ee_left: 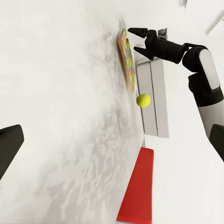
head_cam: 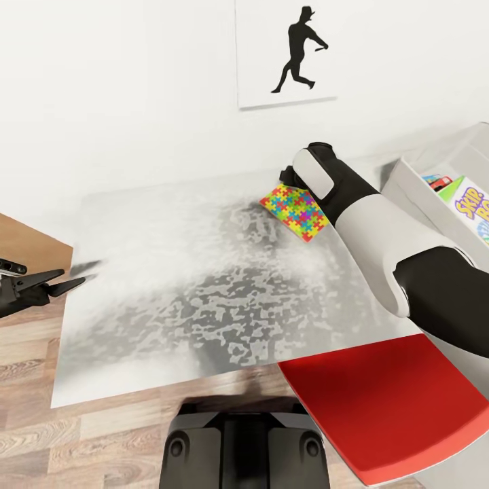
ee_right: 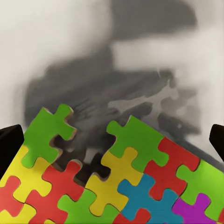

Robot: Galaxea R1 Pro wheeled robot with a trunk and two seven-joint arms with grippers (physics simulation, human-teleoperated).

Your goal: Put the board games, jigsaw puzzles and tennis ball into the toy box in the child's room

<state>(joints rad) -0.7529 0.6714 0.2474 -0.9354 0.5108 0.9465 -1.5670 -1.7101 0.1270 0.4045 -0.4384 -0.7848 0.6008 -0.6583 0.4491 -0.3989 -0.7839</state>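
Note:
A colourful jigsaw puzzle (head_cam: 294,212) (ee_left: 127,58) (ee_right: 116,186) lies flat at the table's far right. My right gripper (head_cam: 288,175) (ee_left: 134,39) (ee_right: 112,140) hovers open over the puzzle's far edge, one finger (ee_right: 9,144) at each side of it and nothing between them. A yellow-green tennis ball (ee_left: 143,100) rests beside the white toy box (head_cam: 407,182) (ee_left: 156,98); my right arm hides it in the head view. A board game (head_cam: 475,204) stands inside the toy box. My left gripper (head_cam: 61,280) hangs open and empty off the table's left edge.
A red seat stands at the table's near right corner. The grey mottled table (head_cam: 190,299) stands against a white wall with a poster (head_cam: 285,51). Wooden floor (head_cam: 41,407) lies to the left and in front.

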